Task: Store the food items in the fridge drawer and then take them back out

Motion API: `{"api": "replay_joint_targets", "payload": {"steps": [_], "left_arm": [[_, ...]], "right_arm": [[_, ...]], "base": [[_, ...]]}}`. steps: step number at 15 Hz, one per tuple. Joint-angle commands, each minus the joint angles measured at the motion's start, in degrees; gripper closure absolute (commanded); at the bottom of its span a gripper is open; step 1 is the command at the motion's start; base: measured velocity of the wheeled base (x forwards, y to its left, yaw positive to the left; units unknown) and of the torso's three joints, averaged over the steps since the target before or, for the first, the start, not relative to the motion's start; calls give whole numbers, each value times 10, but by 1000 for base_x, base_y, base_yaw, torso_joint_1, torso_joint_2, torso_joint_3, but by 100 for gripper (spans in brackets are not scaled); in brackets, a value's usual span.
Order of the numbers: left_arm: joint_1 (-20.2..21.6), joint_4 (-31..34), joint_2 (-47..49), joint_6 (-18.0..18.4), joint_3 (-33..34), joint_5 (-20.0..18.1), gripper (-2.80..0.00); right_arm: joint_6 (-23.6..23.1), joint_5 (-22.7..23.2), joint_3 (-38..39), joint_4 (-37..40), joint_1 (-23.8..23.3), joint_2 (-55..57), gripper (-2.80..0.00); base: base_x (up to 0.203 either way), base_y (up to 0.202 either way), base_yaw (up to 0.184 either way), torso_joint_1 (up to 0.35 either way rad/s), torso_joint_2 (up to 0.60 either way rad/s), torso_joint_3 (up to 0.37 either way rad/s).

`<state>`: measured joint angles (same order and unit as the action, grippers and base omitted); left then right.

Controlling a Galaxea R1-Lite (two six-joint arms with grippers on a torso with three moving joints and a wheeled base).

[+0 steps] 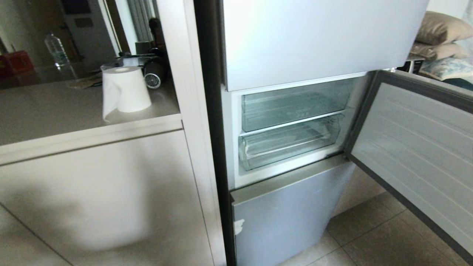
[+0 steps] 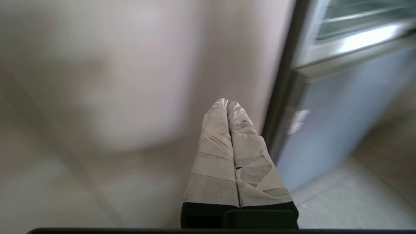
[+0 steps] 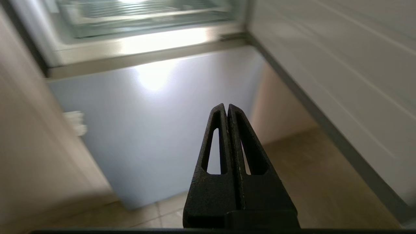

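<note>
Both pincers, the left gripper (image 2: 227, 103) and right gripper (image 3: 226, 106), are pressed closed and empty, low before the fridge drawer (image 1: 288, 142) (its door hangs open). No food item shows anywhere, so storing and retrieving both seem left.

We see neither arm from the head camera. The open fridge door (image 1: 417, 147) is cut off at the right edge. Things behind the paper roll (image 1: 125, 88) on the table (image 1: 55, 111) include a plastic bottle. Drawer (image 1: 288, 142) contents: none seen through the plastic.
</note>
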<state>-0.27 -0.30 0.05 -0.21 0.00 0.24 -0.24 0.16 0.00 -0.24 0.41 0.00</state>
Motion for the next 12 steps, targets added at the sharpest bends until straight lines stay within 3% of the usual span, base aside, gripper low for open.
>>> {"api": "replay_joint_targets", "payload": {"steps": [1,12], "left_arm": [[0,0,0,0,0,0,0],[0,0,0,0,0,0,0]], "right_arm": [[0,0,0,0,0,0,0],[0,0,0,0,0,0,0]], "base": [[2,-8,174,-2,-2,3],[2,-8,171,1,3,2]]}}
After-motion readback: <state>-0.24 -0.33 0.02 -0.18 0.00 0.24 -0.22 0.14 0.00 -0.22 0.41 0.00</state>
